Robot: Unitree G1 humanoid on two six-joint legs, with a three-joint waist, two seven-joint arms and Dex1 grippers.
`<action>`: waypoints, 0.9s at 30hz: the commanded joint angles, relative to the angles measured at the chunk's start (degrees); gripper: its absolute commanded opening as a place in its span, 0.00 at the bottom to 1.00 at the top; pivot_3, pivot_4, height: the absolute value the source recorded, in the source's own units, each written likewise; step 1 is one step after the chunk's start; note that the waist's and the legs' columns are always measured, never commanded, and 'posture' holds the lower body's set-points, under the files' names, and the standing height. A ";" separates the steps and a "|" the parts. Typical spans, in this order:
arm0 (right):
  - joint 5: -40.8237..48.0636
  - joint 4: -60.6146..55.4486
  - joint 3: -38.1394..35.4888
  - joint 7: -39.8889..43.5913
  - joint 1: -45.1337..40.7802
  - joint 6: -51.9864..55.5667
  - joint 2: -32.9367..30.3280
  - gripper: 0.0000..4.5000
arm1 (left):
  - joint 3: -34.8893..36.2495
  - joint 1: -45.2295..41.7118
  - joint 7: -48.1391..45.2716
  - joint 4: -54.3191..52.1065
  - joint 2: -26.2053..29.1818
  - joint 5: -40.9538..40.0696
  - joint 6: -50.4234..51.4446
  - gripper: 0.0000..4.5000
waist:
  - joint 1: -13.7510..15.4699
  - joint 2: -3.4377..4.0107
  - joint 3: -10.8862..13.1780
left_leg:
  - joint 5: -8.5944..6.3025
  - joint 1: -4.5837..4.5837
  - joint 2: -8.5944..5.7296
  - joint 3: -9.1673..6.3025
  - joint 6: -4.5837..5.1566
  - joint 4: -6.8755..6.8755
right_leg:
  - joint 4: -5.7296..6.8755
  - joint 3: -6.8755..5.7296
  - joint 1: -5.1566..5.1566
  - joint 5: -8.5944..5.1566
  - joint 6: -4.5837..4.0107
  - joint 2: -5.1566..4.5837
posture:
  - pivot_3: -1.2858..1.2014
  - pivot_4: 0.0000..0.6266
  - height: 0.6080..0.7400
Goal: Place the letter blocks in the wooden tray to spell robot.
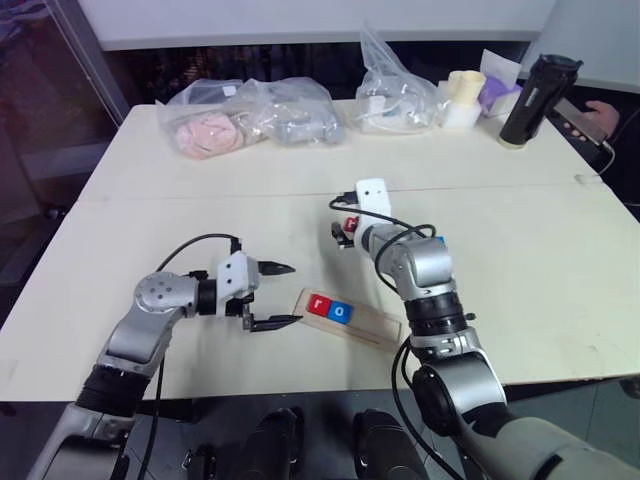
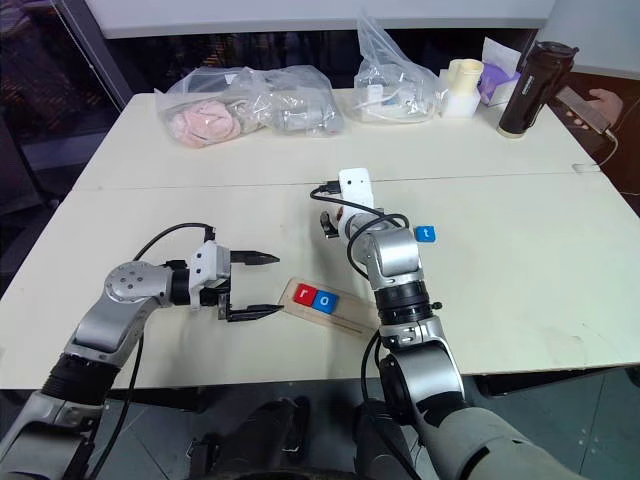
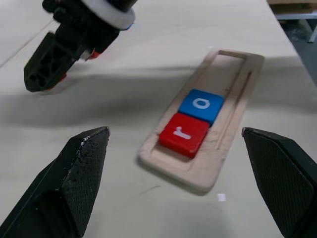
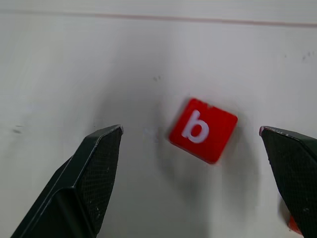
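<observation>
Between the right pincer's (image 4: 190,173) spread fingers lies a red "b" block (image 4: 203,130) (left pincer (image 1: 283,295) open too).

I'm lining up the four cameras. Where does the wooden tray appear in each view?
Left eye: wooden tray, lower centre.
Right eye: lower centre.
Left wrist: right of centre.
Right wrist: not in this picture.
Shared landmark: red r tile beside blue o tile.

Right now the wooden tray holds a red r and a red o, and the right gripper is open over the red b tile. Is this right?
Not quite: the o tile in the wooden tray is blue, as the left wrist view shows. The r tile is red, and the right gripper is open over the red b tile.
</observation>
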 commanded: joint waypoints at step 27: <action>-3.13 -5.89 2.87 2.59 -2.30 2.62 -4.35 0.27 | 1.03 1.90 5.11 -5.22 0.13 -1.05 0.92 1.00 | 0.41 0.03 0.00 | 0.08 0.06 0.00 -0.03 -0.04 0.00 | 0.05 0.02 -0.16 0.04 -0.08 0.04 | 0.52 0.24 0.98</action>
